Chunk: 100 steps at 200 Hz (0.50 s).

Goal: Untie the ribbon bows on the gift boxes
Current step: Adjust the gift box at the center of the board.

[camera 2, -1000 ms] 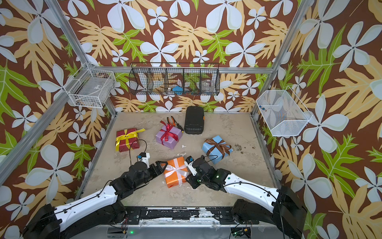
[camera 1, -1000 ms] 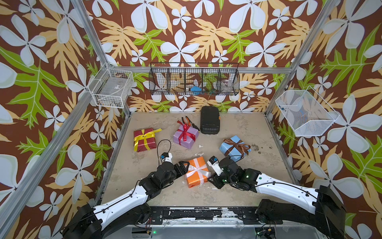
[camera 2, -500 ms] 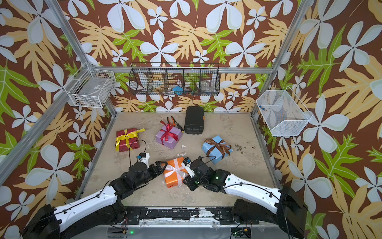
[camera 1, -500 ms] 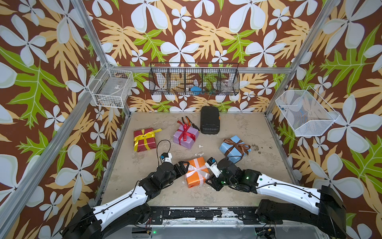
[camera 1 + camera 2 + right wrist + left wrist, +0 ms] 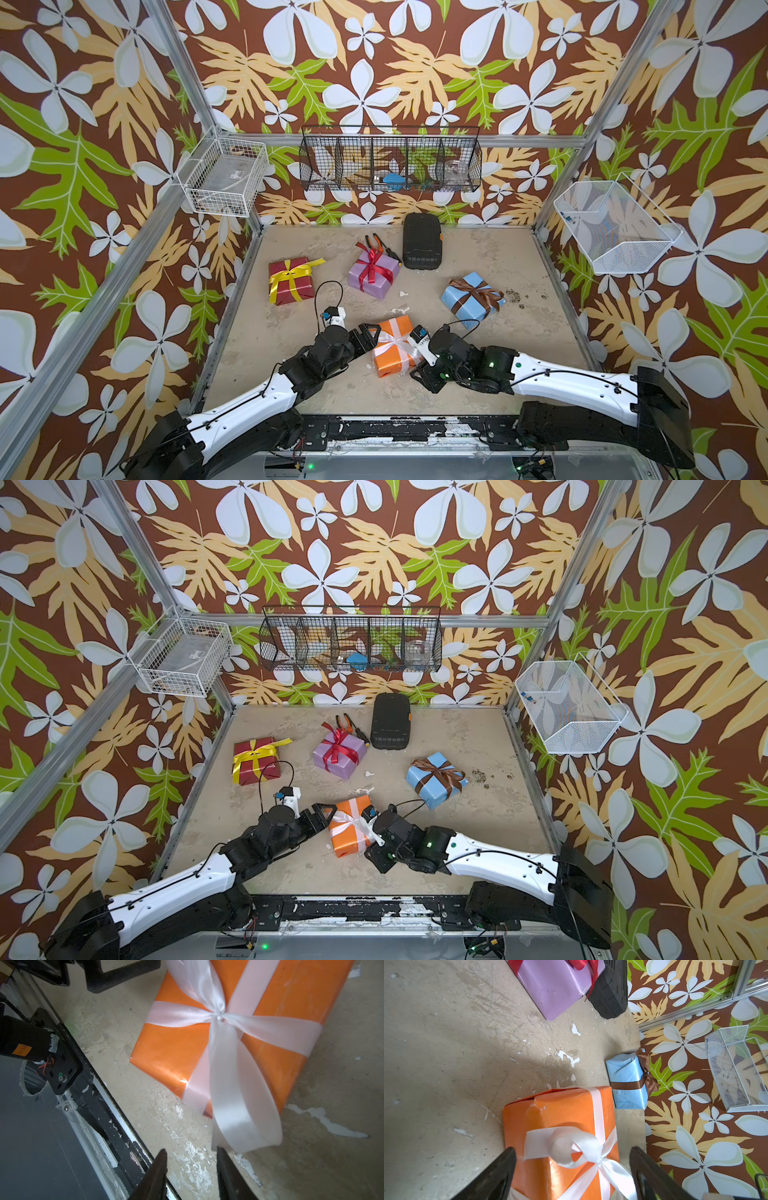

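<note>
1. "V1.04": dark print on a small orange sticker (image 5: 21,1051), characters turned sideways.
2. The sticker sits on a black arm housing (image 5: 31,1036), left of the orange box (image 5: 178,1051).

The worktop (image 5: 498,257) is being occupied by an orange box (image 5: 386,365) near its front edge, a dark red box (image 5: 305,284) leftward, a lilac box (image 5: 380,287), a light blue box (image 5: 473,316), and pliers (image 5: 376,243) and a black case (image 5: 422,245) rearward.
</note>
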Available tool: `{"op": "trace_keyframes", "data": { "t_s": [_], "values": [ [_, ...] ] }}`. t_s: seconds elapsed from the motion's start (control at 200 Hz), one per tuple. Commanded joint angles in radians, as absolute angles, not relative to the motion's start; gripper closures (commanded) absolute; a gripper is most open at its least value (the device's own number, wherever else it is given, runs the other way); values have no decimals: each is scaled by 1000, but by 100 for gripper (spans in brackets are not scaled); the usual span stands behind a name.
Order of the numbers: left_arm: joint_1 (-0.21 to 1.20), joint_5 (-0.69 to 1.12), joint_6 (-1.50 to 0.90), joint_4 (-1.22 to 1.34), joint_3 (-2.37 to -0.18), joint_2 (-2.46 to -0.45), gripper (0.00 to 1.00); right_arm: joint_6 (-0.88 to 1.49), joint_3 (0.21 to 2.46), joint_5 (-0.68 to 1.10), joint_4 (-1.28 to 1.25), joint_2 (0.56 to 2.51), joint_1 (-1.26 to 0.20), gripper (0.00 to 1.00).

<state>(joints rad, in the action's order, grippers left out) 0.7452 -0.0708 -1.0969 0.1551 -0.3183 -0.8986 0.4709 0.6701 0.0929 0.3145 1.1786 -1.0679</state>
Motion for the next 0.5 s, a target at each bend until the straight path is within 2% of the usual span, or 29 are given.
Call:
{"op": "trace_keyframes", "data": {
  "t_s": [0.0,0.495],
  "values": [
    [746,-63,-1094,183,-315,-895,12,471,688,43,285,1188,-1072,59],
    [746,-84,-1120,164,-268,-811,12,394,758,-138,288,1302,-1080,62]
  ]
}}
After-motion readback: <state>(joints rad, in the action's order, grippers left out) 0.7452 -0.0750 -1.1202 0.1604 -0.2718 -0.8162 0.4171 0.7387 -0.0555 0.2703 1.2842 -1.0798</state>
